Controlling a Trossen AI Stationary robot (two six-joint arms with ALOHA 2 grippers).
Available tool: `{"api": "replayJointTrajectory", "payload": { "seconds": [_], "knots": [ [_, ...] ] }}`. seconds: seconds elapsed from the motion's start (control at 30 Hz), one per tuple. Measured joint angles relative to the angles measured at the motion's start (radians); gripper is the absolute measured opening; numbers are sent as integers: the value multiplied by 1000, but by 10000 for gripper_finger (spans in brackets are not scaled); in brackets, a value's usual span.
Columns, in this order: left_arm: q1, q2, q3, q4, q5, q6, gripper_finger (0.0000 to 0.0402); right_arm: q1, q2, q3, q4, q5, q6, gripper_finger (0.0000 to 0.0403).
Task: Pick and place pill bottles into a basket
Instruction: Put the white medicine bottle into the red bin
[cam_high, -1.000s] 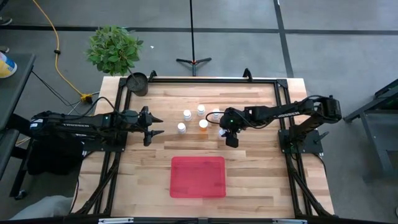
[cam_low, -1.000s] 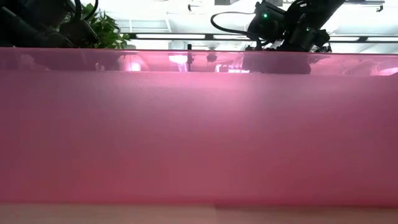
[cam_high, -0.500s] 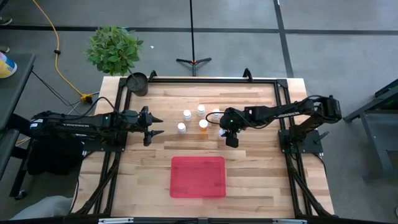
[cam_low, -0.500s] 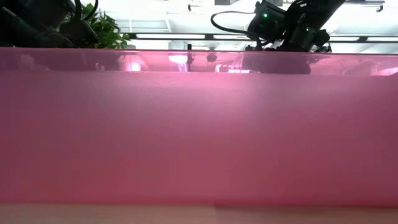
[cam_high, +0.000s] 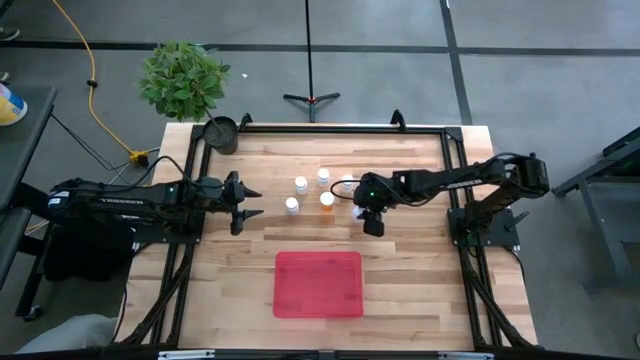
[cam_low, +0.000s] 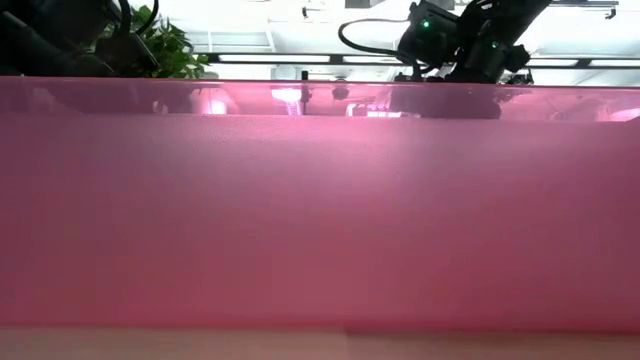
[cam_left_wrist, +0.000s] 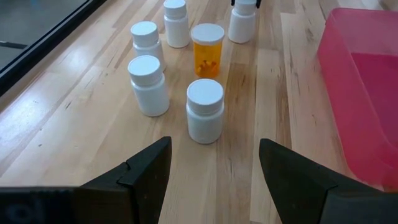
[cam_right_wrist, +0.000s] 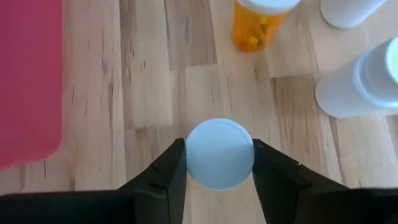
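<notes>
1. Right wrist view shows the right gripper (cam_right_wrist: 219, 163) closed snugly on a white-capped pill bottle (cam_right_wrist: 219, 154), one finger (cam_right_wrist: 163, 180) against each side of the cap, with bare wood beneath.
2. Compared with a second ago almost nothing has changed: in the high view the right gripper (cam_high: 372, 222) has shifted only very slightly and sits in the same spot just right of the cluster. My reading is that the grasp is made and the carry to the basket has barely started.
3. Basket: one red tray (cam_high: 318, 284), lying on the bench (cam_high: 420, 280) nearer the front edge, well apart from the cluster; no bottle shows inside it, so none looks delivered yet.
4. Bottles, counted in the left wrist view: six in all, five white ones and one orange bottle (cam_left_wrist: 207, 50) with a white cap. The farthest white one is likely the one held.
5. Left gripper (cam_left_wrist: 211, 171) waits at the left of the cluster, fingers spread wide and holding nothing, facing the nearest white bottle (cam_left_wrist: 205, 110).
6. Low view is filled by the tray wall (cam_low: 320, 210); no bottles show.
</notes>
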Motion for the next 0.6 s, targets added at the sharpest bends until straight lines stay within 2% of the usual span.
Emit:
{"api": "replayJointTrajectory", "payload": {
  "seconds": [0.23, 0.6],
  "knots": [
    [0, 0, 0, 0, 0, -5, 276, 20, -1, 125, -144, 38, 2, 139],
    [0, 0, 0, -1, 0, -21, 276, 67, -2, 457, -489, 132, 8, 139]
  ]
}}
